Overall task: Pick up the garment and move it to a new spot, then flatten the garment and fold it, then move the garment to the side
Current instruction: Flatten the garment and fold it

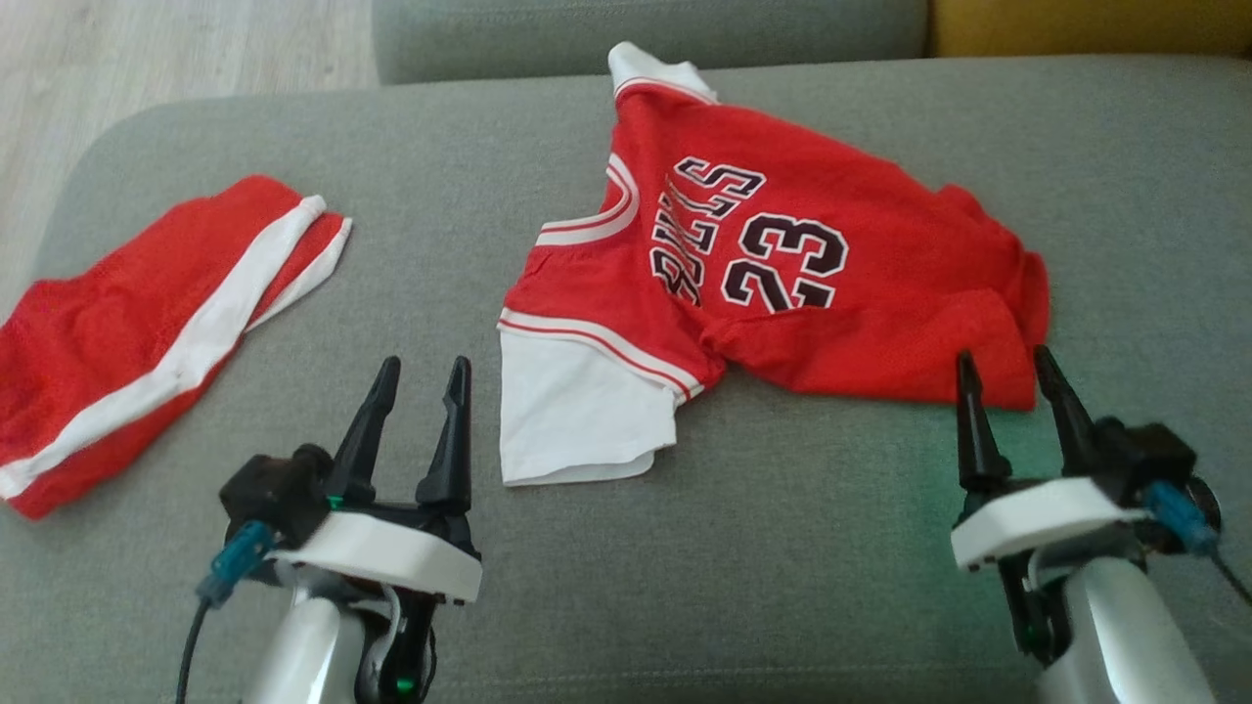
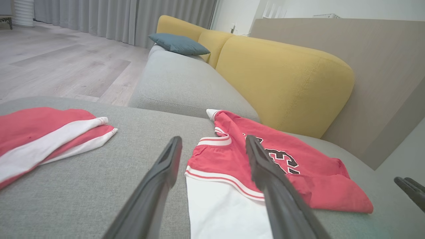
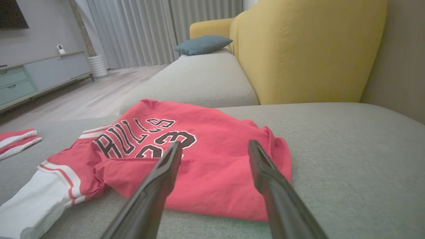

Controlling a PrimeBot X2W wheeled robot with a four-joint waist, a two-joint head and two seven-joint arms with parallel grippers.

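Red mesh shorts (image 1: 147,332) with a white stripe lie folded at the far left of the grey sofa seat (image 1: 782,587), well apart from both claws, so I judge they are not the piece in hand. Next comes the left claw (image 1: 425,364), its two dark fingers spread wide and holding nothing. It is poised over bare cushion, with its tips just beside the left edge of the white sleeve (image 1: 577,411). In the left wrist view that sleeve lies straight ahead between the fingers. The sleeve belongs to the red jersey (image 1: 782,293), printed with a black number 23, which lies rumpled across the middle and right of the seat, collar to the left, hem to the right and a bunched fold along its near edge. At the right, the right claw (image 1: 1005,354) is also wide and empty, and its tips reach the near corner of the hem. Whether they touch the cloth I cannot tell. This looks like the first step, the pick-up, with no grip taken yet. The next move calls for only the right claw to go forward onto the hem corner and close, while the left stays open, off the sleeve. The right claw would need to press into the soft cushion to catch the thin fabric before pinching and lifting.
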